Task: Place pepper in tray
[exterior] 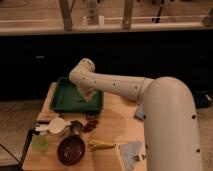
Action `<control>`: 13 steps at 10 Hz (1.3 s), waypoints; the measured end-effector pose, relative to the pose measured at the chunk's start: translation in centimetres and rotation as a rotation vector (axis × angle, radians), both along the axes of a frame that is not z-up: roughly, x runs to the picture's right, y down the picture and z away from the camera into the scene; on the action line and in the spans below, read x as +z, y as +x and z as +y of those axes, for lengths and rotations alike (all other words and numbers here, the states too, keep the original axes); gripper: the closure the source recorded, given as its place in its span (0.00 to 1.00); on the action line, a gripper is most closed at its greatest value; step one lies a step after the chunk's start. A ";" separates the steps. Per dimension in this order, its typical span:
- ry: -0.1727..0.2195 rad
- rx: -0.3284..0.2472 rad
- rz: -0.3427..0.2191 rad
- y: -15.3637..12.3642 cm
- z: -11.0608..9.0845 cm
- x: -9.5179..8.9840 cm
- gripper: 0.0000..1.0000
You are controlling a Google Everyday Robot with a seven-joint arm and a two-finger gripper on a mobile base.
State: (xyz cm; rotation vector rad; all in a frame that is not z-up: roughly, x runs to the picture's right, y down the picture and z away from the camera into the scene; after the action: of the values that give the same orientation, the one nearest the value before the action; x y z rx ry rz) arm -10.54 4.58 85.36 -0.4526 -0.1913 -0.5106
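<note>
The green tray (62, 100) lies at the back left of the wooden table. My arm reaches in from the right foreground, bends at the elbow above the tray and drops down into it. My gripper (90, 96) is low over the tray's right half, shut and mostly covered by the wrist. The pepper is hidden; I cannot tell whether it is in the gripper or in the tray beneath it.
In front of the tray lie a dark grape bunch (91, 121), a white cup (56, 125), a dark-red bowl (71, 149), a yellow banana-like item (101, 145), a green bottle (40, 142) and a blue cloth (131, 151). My arm covers the table's right side.
</note>
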 end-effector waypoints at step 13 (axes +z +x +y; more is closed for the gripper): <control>0.002 -0.001 -0.032 -0.5 -1.0 2.1 0.79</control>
State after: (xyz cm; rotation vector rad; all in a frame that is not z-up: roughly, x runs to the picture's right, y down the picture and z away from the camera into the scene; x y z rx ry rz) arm -11.07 3.62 87.42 -0.4426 -0.2210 -0.5194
